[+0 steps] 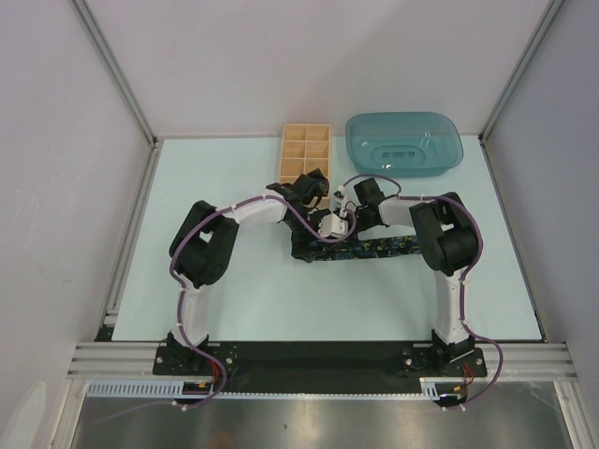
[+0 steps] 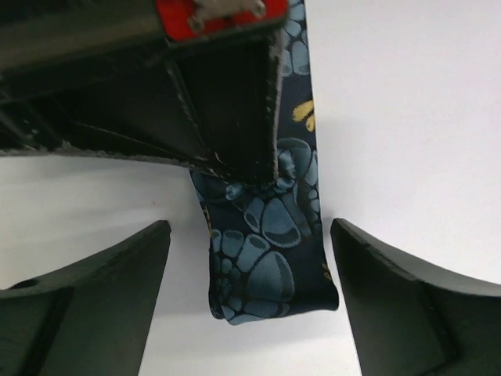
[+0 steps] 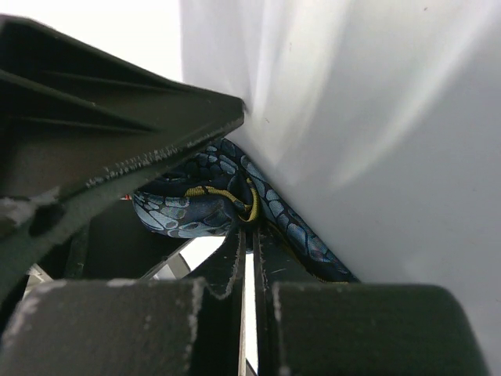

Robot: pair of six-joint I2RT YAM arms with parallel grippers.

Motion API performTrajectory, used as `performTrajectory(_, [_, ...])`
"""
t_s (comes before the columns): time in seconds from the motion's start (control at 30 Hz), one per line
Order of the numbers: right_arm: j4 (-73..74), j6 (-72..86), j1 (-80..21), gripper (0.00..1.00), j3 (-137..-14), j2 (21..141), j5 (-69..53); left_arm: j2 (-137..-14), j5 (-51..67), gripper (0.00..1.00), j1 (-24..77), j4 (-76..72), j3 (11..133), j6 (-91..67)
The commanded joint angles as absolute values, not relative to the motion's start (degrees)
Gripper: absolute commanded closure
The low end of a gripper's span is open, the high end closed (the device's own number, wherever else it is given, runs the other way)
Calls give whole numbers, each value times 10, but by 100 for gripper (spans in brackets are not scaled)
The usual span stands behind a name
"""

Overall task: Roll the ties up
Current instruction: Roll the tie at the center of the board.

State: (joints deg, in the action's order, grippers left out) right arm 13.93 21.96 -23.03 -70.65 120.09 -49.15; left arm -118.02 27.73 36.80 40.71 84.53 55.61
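Observation:
A dark navy tie (image 1: 384,248) with a blue and yellow pattern lies across the middle of the table, bunched at its left end. My right gripper (image 3: 250,227) is shut on a folded part of that tie (image 3: 196,207). In the left wrist view, the right gripper's black fingers (image 2: 235,102) come in from above and hold the tie's folded end (image 2: 266,258), which hangs down from them. My left gripper (image 2: 250,227) stands open, one finger on each side of that folded end and neither touching it. In the top view both grippers meet above the tie's left part (image 1: 337,213).
A compartmented wooden box (image 1: 304,154) stands just behind the grippers. A teal plastic tray (image 1: 404,142) sits to its right at the back. White walls and metal rails close in the table on the left, right and back.

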Motion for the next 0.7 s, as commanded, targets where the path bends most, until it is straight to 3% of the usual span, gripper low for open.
performTrajectory(0.0, [142, 203, -244, 100, -710, 1204, -461, -1194, 258, 18, 381, 425, 867, 569])
performTrajectory(0.23, [121, 231, -253, 100, -701, 1168, -487, -1152, 248, 53, 374, 442, 801, 605])
performTrajectory(0.4, [113, 241, -259, 100, -693, 1153, -489, -1130, 253, 69, 368, 442, 777, 619])
performTrajectory(0.57, [121, 218, -261, 100, -702, 1183, -462, -1125, 265, 62, 361, 441, 773, 624])
performTrajectory(0.6, [121, 217, -262, 100, -704, 1188, -458, -1123, 265, 44, 359, 439, 773, 621])
performTrajectory(0.67, [122, 214, -262, 100, -707, 1201, -452, -1113, 283, 32, 346, 439, 773, 607])
